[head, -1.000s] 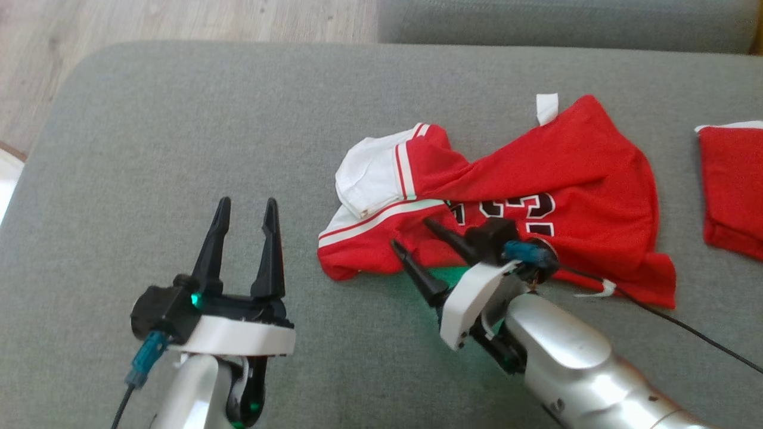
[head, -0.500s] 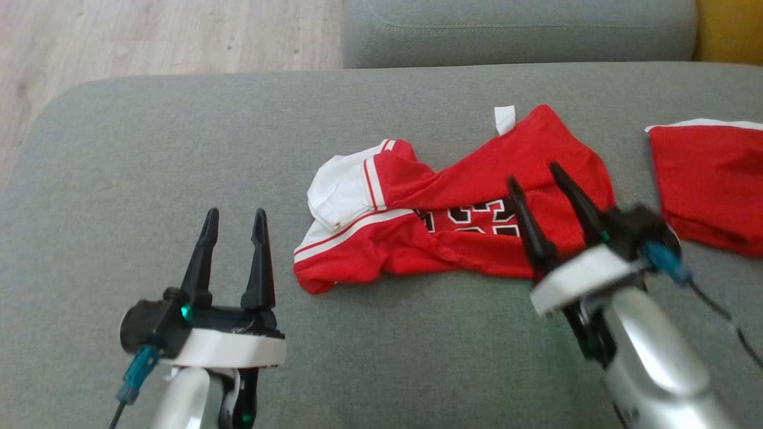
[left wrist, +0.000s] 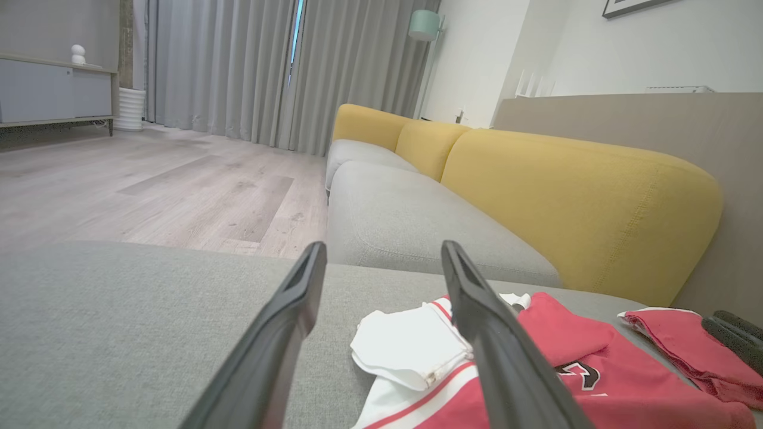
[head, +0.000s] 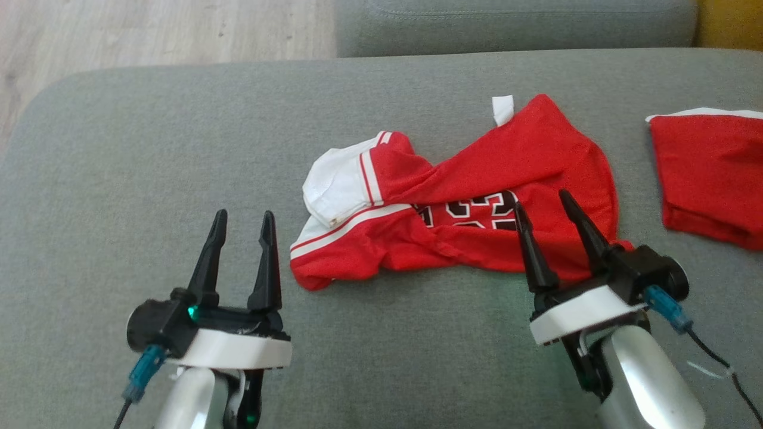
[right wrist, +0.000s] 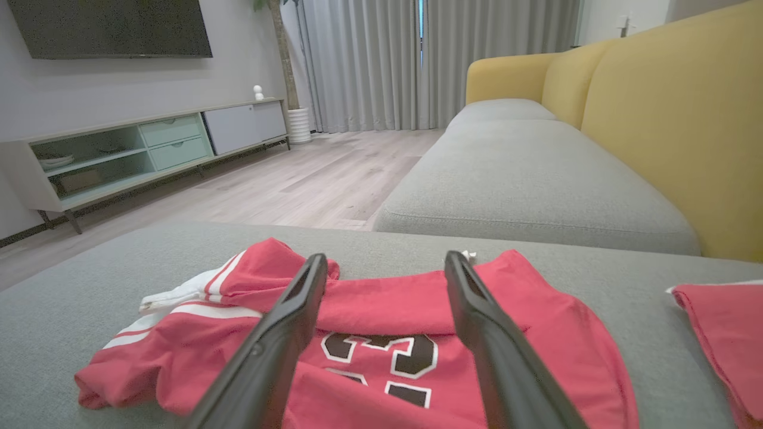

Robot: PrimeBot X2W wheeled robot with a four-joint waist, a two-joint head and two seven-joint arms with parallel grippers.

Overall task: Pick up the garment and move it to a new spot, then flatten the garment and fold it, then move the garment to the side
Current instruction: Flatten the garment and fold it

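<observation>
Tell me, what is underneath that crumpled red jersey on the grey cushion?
The red jersey lies on the grey cushion, which shows all round it. Its own folds overlap and hide part of the black number. Whether anything sits beneath the cloth cannot be seen.

garment [head: 506, 173] on sofa cushion [head: 179, 149], second garment [head: 709, 173] lying to its right

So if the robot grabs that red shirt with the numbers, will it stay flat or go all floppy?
Probably floppy: the red shirt lies crumpled in soft folds, so it would likely sag and dangle from wherever it is pinched. It looks thin, so likely light. Pushed, it would probably bunch up rather than slide on the grey cushion.
</observation>
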